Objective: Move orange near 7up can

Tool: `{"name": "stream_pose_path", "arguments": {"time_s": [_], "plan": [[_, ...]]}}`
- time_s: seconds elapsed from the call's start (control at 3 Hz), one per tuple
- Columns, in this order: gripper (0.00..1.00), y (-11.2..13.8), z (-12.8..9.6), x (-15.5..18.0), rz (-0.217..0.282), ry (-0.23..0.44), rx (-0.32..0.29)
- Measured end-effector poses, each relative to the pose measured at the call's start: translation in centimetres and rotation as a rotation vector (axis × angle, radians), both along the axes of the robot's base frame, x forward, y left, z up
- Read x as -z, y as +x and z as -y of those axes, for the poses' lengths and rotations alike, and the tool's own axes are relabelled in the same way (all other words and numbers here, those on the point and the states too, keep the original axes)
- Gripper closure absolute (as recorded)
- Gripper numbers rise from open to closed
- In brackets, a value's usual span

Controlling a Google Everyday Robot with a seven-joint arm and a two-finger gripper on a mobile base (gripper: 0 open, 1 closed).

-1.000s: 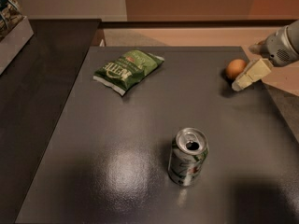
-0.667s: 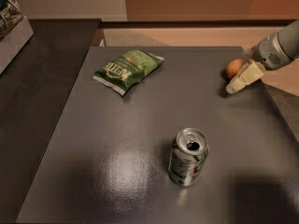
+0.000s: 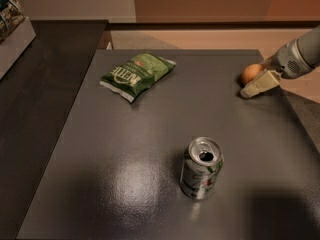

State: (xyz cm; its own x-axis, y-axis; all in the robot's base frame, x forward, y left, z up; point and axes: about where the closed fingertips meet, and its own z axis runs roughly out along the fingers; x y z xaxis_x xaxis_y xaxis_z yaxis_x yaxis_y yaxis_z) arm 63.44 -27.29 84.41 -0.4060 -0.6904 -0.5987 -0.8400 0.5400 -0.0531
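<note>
The gripper (image 3: 256, 84) is low at the far right edge of the surface (image 3: 125, 184), its pale tip down at surface level against the near side of the orange (image 3: 251, 73). That low, side-on reach makes sense. The fruit is round and would roll, so it wants bracketing at its widest part rather than a poke from above. Whether the gripper is spread around the orange or already pinching it cannot be told from this angle. Only its near side shows, touching or all but touching the skin. The orange sits on the surface, not lifted.

Further out, the 7up can (image 3: 201, 168) stands upright toward the front, open top up, well apart from the fruit. That is where the orange has to end up. A green chip bag (image 3: 137, 74) lies flat at the far left, off the likely path between the two. The job looks barely started: secure the grasp first, then carry.
</note>
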Motion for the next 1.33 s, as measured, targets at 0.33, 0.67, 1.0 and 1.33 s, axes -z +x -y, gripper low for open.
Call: {"name": "stream_pose_path", "arguments": {"time_s": [0.33, 0.67, 1.0, 1.33], "plan": [[0.52, -0.6, 0.1, -1.5, 0.035, 0.012, 0.003], [0.75, -1.4, -0.2, -2.4, 0.055, 0.016, -0.005], [0.98, -3.6, -1.5, -3.6, 0.043, -0.004, -0.068], [1.0, -7.3, -3.3, -4.3, 0.018, 0.001, -0.165]]}}
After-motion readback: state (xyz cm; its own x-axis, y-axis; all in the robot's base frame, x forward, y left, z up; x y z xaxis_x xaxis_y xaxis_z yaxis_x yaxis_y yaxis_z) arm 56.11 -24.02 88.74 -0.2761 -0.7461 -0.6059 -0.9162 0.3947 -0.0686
